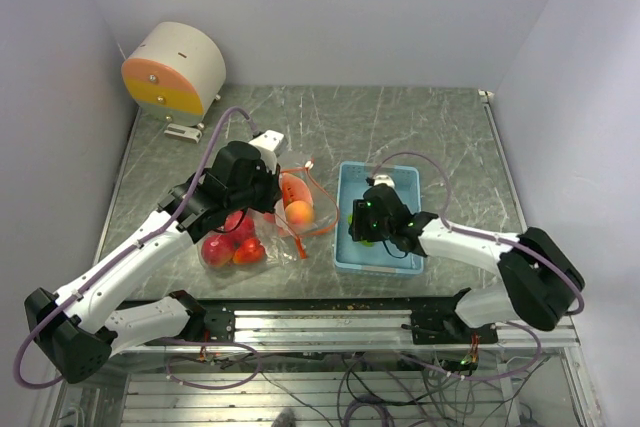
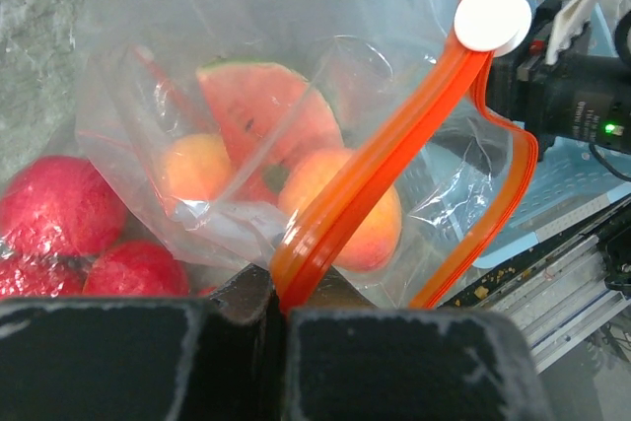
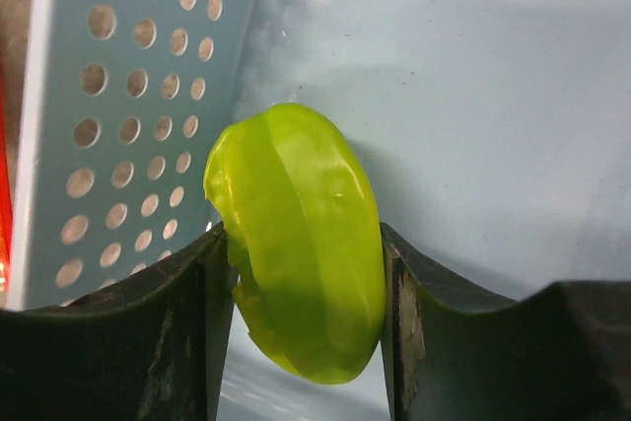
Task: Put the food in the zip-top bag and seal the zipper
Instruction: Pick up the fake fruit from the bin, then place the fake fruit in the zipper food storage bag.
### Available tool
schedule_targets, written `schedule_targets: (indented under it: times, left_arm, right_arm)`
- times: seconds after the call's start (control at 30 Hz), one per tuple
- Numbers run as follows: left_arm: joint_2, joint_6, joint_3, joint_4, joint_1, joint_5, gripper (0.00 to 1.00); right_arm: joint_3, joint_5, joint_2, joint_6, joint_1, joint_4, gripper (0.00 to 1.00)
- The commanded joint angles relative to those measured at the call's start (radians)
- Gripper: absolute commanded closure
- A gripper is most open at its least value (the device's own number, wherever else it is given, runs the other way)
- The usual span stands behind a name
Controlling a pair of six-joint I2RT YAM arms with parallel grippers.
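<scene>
Left gripper: clenched on the zipper — the strip is pinched partway along between my fingers, and only the left wrist view shows it.
Zip-top bag: on the table, just left of the light blue tray, mouth partly open.
Inside the bag: red-orange slice, orange ball, red round ones under crinkled plastic.
Right gripper: grasping the green piece down in the tray — the top view mostly hides it under my wrist.

table toward 12 o'clock is wide open; tray wall hugs the green piece at its 9 o'clock.
</scene>
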Motion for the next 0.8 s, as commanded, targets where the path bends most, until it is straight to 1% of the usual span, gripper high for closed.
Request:
schedule_targets:
  times: [0.0,0.13,0.3,0.4,0.43,0.53,0.63,0.7,0.77]
  left_arm:
    - [-0.012,-0.006,-0.010,0.009,0.003,-0.004,0.93]
    - [-0.002,-0.008,-0.009,0.011,0.003,-0.003,0.93]
    - [0.013,-0.010,-0.006,0.020,0.003,0.004,0.93]
    - [0.025,-0.011,-0.004,0.030,0.004,0.014,0.93]
    - [0.029,-0.013,-0.002,0.034,0.003,0.018,0.93]
    - [0.047,-0.017,0.002,0.054,0.004,0.043,0.93]
    - [0.063,-0.025,0.017,0.061,0.003,0.069,0.93]
    - [0.071,-0.031,0.023,0.065,0.003,0.090,0.93]
    - [0.072,-0.034,0.023,0.079,0.003,0.103,0.93]
  right_arm:
    - [0.048,0.053,-0.126,-0.037,-0.003,-0.090,0.57]
    - [0.089,0.039,-0.296,-0.099,-0.003,-0.141,0.57]
    - [0.135,-0.090,-0.512,-0.176,0.006,-0.136,0.55]
    - [0.162,-0.155,-0.608,-0.206,0.019,-0.121,0.55]
    - [0.163,-0.198,-0.626,-0.214,0.022,-0.102,0.55]
    - [0.159,-0.329,-0.633,-0.223,0.028,-0.025,0.55]
    - [0.153,-0.461,-0.574,-0.209,0.059,0.073,0.55]
    - [0.150,-0.462,-0.525,-0.211,0.124,0.141,0.55]
    - [0.163,-0.374,-0.471,-0.248,0.232,0.175,0.55]
